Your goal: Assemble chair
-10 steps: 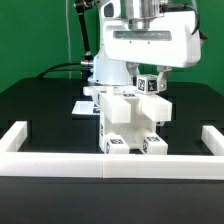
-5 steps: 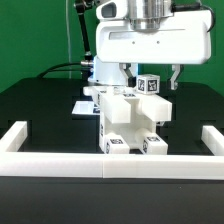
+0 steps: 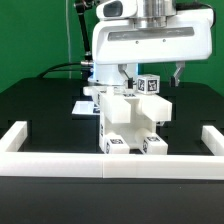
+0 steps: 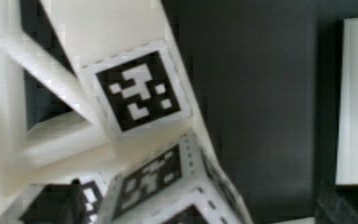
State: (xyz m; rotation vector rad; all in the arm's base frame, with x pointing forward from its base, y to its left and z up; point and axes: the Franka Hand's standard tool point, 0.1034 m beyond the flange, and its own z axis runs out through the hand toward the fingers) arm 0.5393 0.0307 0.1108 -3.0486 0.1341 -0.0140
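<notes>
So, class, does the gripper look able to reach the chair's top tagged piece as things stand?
Probably yes: the gripper hangs open directly above the chair, its jaws standing either side of the top tagged piece, with nothing visible in between.

Bright, even overhead light in the exterior view. Near-blown whites on the long low white border rail (image 3: 110, 164); soft grey shadows within the blocky white plastic chair (image 3: 132, 118). Dull and dark across the matte black table (image 3: 40, 110). Coarse, slightly soft. Dimmer in the wrist view, blurred around the square black-and-white printed tag (image 4: 140, 93).
</notes>
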